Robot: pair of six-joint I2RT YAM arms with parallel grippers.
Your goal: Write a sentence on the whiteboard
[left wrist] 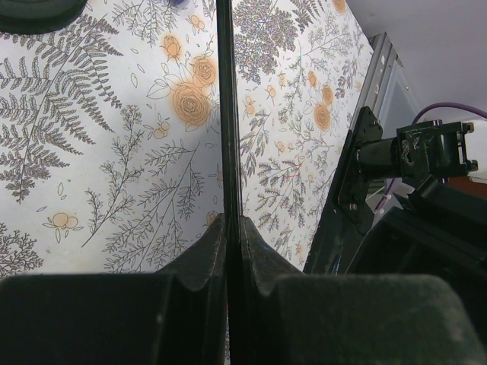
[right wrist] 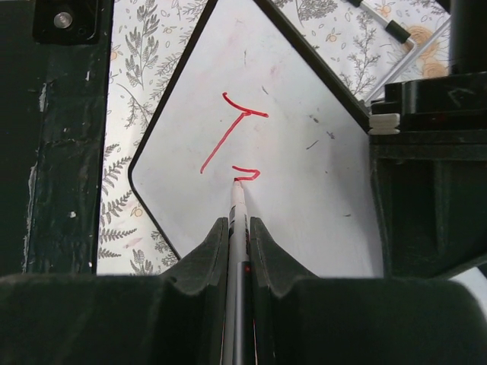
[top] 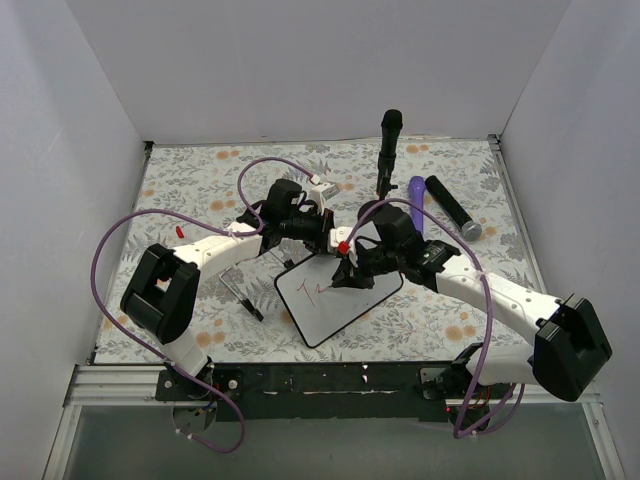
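The whiteboard lies at an angle between the two arms, white with a thin black frame. My left gripper is shut on its far edge, which runs as a thin black strip out from between the fingertips. My right gripper is shut on a grey marker whose red tip touches the board. Of the sentence there is a slanted red "T" and a short hooked stroke beside the tip; both also show as small red marks.
A purple cylinder and a black cylinder with a grey end lie at the back right of the flowered table cover. A black upright object stands to the left of them. Thin black-and-silver rods lie left of the board.
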